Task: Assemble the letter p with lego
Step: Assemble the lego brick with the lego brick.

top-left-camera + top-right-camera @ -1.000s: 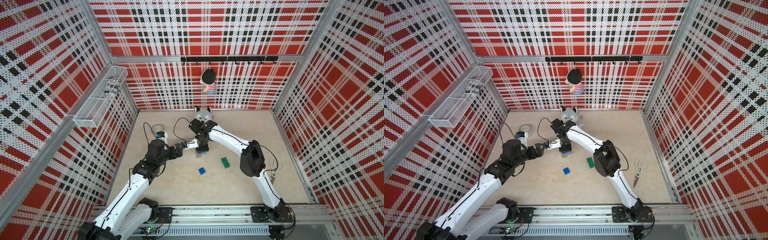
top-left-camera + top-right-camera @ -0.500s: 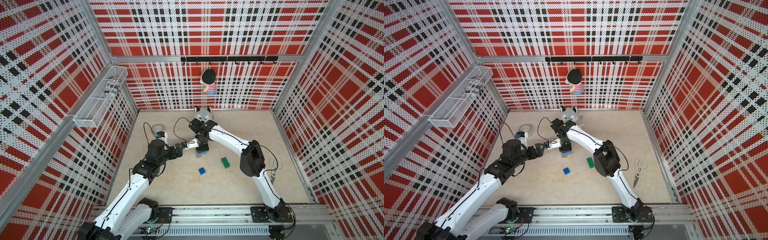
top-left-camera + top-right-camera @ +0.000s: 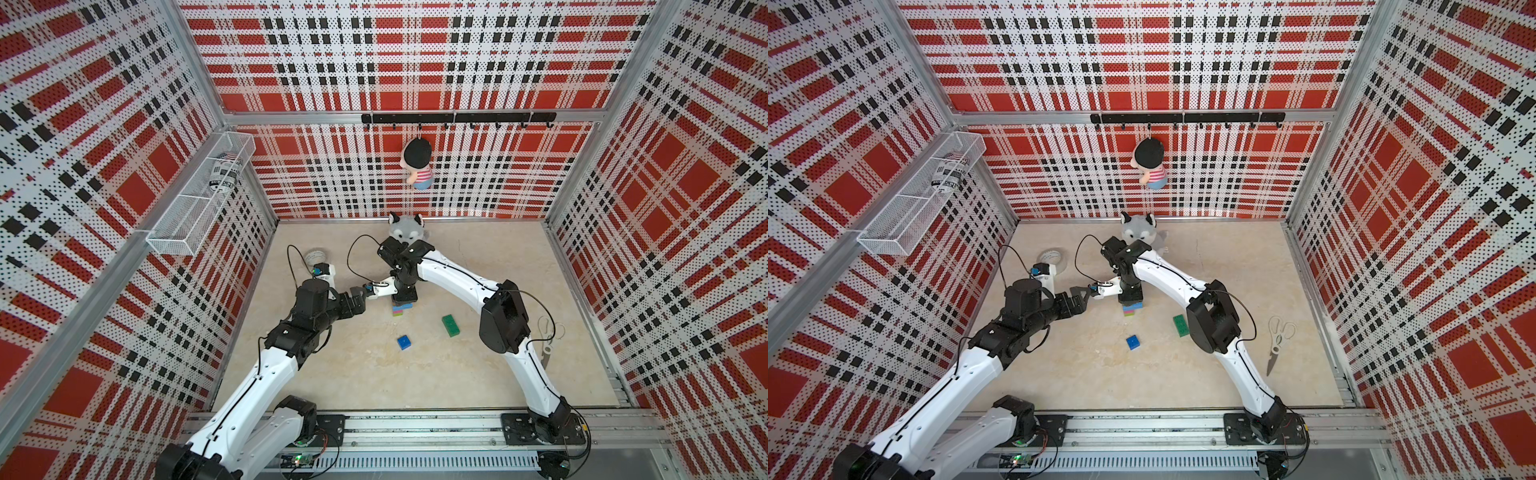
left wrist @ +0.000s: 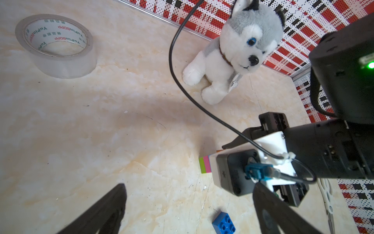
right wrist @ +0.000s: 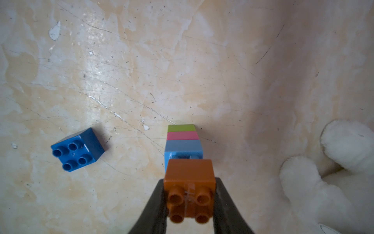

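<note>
A small stack of lego stands mid-table: lime at the bottom, pink, then a light blue brick. My right gripper points straight down, shut on an orange brick right on top of the light blue one; I cannot tell if it is pressed home. In both top views the stack peeks out under the right gripper. A dark blue brick and a dark green brick lie loose nearer the front. My left gripper hovers open and empty, left of the stack.
A clear tape roll lies at the back left. A plush husky sits against the back wall, just behind the right wrist. Scissors lie at the right. A wire basket hangs on the left wall, a doll on the back wall.
</note>
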